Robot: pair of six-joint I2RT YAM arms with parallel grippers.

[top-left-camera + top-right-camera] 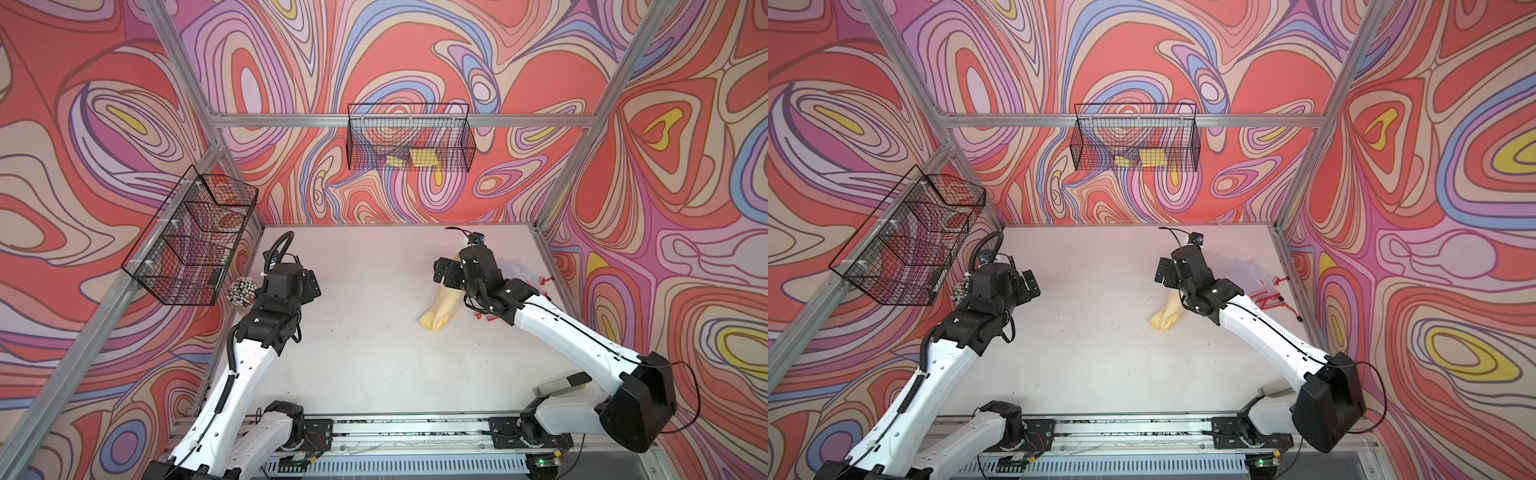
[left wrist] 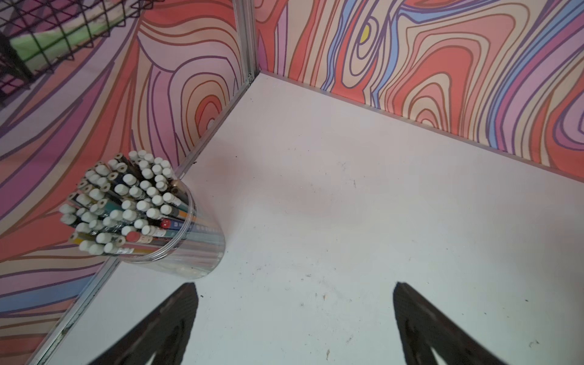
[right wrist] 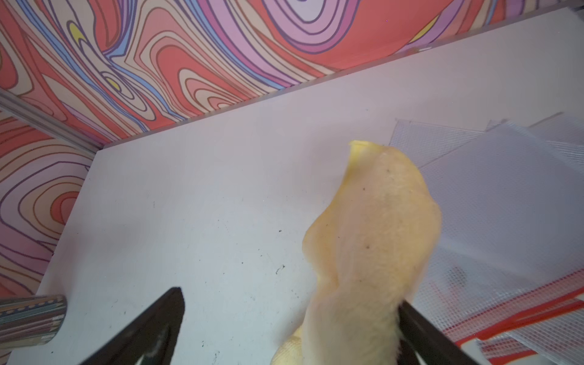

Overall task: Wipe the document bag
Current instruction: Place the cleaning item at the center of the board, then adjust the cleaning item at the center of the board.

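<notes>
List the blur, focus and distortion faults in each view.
In both top views wide-angle distortion splays the frame posts outward; light is even, without hard shadows. In the left wrist view the pencil cup is sharp, the gripper fingers soft. In the right wrist view the yellow cloth is blurred, the document bag slightly soft.

The white table [image 1: 374, 353] is flecked with dark specks. At its 9 o'clock edge stands a clear cup [image 2: 189, 249] packed with pencils [image 2: 126, 202], eraser ends up. Above it a black wire basket [image 1: 183, 291] hangs on the side wall. At 12 o'clock a second wire basket [image 1: 374, 137] hangs on the back rail, holding yellow pieces [image 1: 424, 158] (too small to identify). Swirl-patterned walls [image 1: 83, 124] enclose everything.
</notes>
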